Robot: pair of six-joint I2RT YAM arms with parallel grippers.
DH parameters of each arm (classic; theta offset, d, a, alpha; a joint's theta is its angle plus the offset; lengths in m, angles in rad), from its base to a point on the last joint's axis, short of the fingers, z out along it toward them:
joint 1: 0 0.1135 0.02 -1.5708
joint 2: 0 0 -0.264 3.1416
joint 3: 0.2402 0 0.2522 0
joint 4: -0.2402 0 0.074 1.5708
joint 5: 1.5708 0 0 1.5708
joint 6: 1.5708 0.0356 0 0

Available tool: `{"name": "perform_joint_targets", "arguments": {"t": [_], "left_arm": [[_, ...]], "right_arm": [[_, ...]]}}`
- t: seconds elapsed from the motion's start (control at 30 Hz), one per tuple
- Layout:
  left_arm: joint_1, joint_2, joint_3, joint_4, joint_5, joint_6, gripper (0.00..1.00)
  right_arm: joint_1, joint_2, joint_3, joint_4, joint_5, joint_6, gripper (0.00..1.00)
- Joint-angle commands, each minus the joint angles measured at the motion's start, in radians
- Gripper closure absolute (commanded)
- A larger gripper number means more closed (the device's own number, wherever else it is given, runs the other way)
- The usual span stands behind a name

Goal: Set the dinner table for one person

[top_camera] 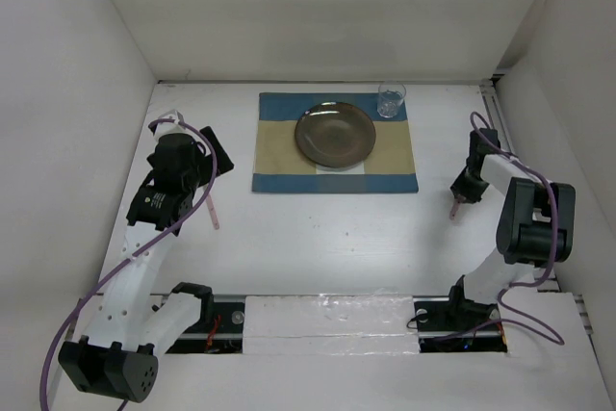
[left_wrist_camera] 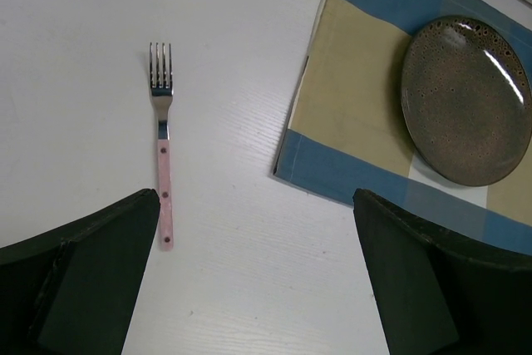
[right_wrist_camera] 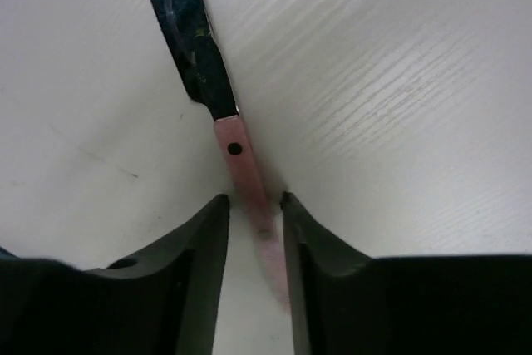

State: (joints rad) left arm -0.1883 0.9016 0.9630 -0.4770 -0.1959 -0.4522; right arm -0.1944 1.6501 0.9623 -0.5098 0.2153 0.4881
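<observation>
Black fingers (right_wrist_camera: 195, 272) of the right gripper (right_wrist_camera: 253, 205) stand narrow on both sides of the pink handle of the knife (right_wrist_camera: 237, 151) (if they pinch it already, I cannot tell). Its long axis runs straight ahead, blade away, flat on the dinner table (right_wrist_camera: 374, 81). The left gripper (left_wrist_camera: 255, 201), wide open, is far off.

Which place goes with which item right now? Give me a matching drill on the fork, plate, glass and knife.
Items:
1. fork
2. plate
3. glass
4. knife

Places:
A. handle between the right fingers
B. middle of the placemat
C. bare dinner table, left of the placemat
D. the placemat's far right corner

Pairs: 1-C, 2-B, 3-D, 4-A
</observation>
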Motion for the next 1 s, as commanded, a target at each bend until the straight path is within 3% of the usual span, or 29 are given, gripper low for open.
{"name": "perform_joint_targets", "arguments": {"t": [0.0,0.07,0.13,0.43,0.6,0.77,0.97], "left_arm": [[0.003,-0.023,0.04,0.005,-0.016,0.003,0.0],[0.003,-0.023,0.04,0.005,-0.016,0.003,0.0],[0.003,-0.023,0.04,0.005,-0.025,0.003,0.0],[-0.02,-0.023,0.04,0.005,-0.046,0.003,0.0],[-0.02,-0.023,0.031,0.014,-0.037,0.003,0.0],[-0.02,-0.032,0.022,0.023,-0.037,0.003,0.0],[-0.02,-0.023,0.022,0.023,-0.037,0.003,0.0]], "right_arm": [[0.055,0.051,0.05,-0.038,0.059,-0.005,0.66],[0.065,0.063,0.072,-0.056,0.075,-0.005,0.92],[0.066,0.063,0.072,-0.056,0.075,-0.005,1.0],[0.182,-0.024,0.16,-0.093,0.19,-0.032,1.0],[0.223,0.103,0.39,-0.18,0.047,-0.158,1.0],[0.283,0.204,0.495,-0.18,-0.088,-0.23,1.0],[0.365,0.28,0.573,-0.17,-0.148,-0.298,1.0]]}}
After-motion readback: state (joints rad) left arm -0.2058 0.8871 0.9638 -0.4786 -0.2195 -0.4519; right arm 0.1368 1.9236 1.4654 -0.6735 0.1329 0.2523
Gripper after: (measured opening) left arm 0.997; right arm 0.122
